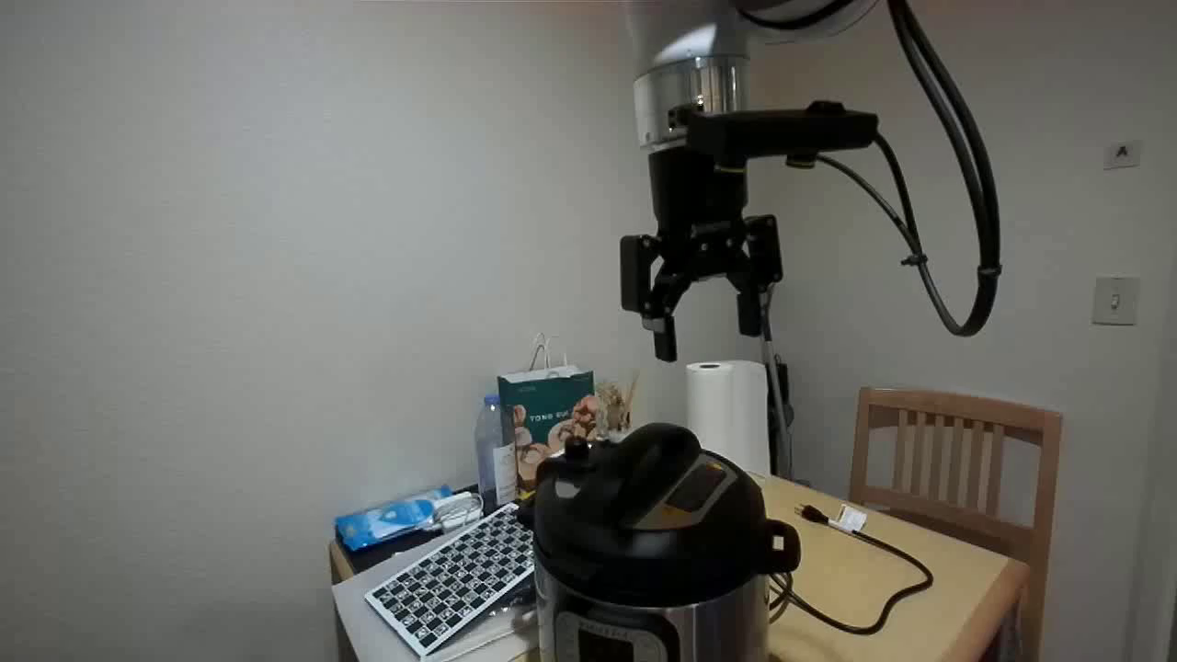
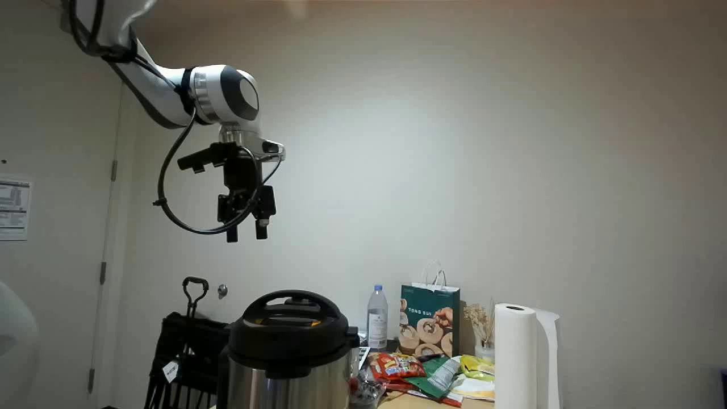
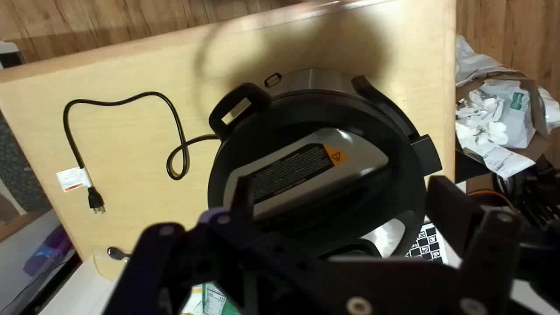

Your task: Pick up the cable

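In the wrist view, left of the pressure cooker (image 3: pixel 308 159), the cable (image 3: pixel 151 93) is laid; it should be found light and limp, best taken by its stiffer plug (image 3: pixel 95 199). One cable, one plug and one tag (image 3: pixel 70 179) are counted, then one pressure cooker; above it the gripper (image 3: pixel 342 192) is poised, jaws spread wide, nothing held.

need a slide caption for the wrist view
Looking down past the open pincer at a pressure cooker, while a black cable curls across the table, its plug lying loose.
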`<state>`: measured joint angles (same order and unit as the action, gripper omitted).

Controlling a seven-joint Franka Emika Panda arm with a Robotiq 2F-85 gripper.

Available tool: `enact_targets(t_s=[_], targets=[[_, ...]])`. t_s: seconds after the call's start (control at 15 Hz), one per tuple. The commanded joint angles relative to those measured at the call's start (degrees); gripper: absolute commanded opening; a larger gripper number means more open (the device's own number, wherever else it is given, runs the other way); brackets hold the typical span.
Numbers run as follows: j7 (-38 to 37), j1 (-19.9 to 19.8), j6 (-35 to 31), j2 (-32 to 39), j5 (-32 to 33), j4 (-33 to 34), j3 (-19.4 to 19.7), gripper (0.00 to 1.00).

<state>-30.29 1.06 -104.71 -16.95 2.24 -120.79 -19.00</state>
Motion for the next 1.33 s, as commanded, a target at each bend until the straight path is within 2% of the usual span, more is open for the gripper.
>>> enact_targets(t_s=[0.0, 0.47, 0.67, 1.07, 1.13, 1.2, 1.27], targets=[[-0.46, 1.93, 0.12, 0.23, 0.56, 0.1, 1.69, 1.0], [0.07, 1.77, 0.39, 0.57, 0.34, 0.68, 2.27, 1.0], [1.89, 0.15, 1.06, 1.88, 0.52, 3.84, 6.14, 1.0], [-0.89, -5.88, 0.79, 4.11, 2.87, 13.33, 15.82, 1.0], [-1.46, -6.42, 0.88, 4.47, 1.94, 14.73, 16.94, 1.0], [0.29, -5.25, 0.13, 3.06, 2.49, 11.6, 16.19, 1.0], [0.57, -5.74, 0.15, 3.28, 2.46, 12.61, 17.08, 1.0]])
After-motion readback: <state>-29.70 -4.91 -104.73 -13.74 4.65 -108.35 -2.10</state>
